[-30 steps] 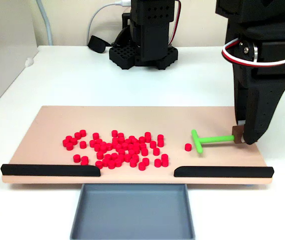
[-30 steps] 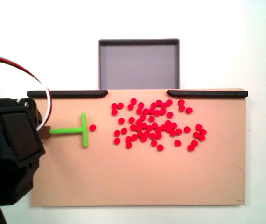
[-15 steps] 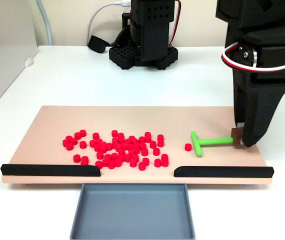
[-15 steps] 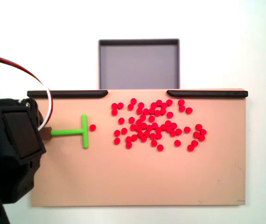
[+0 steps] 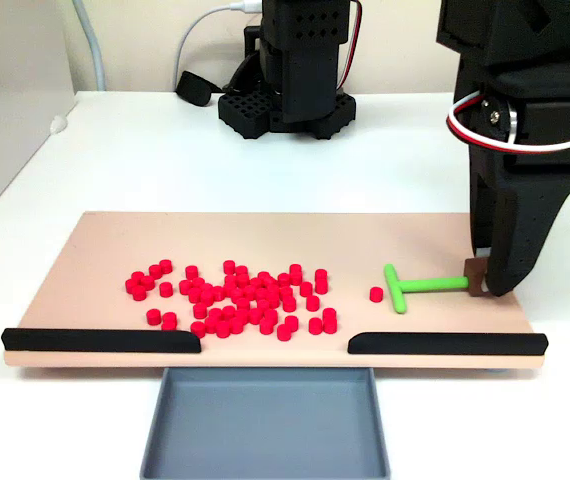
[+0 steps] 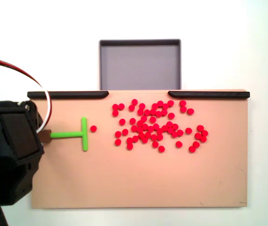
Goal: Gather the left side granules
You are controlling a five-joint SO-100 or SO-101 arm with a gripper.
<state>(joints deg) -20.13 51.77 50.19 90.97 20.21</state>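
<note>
Across the middle of the tan board we see the granules scattered in a loose patch, left of centre in the low front view and right of centre in the top-down view. One stray granule lies apart, just beside the crossbar of the green T-shaped tool.

At the right of the front view, our gripper is clamped on the brown end of the tool's stem, with the crossbar facing the pellets; in the top-down view the same grip sits at the left edge.

We judge the granules light, hard and smooth, so they should slide and roll easily and may slip around the ends of the crossbar. They are too small to pinch one by one; we would push them with the flat crossbar, low against the board.

Two black strips line the near edge, with a gap opening above the grey tray.
</note>
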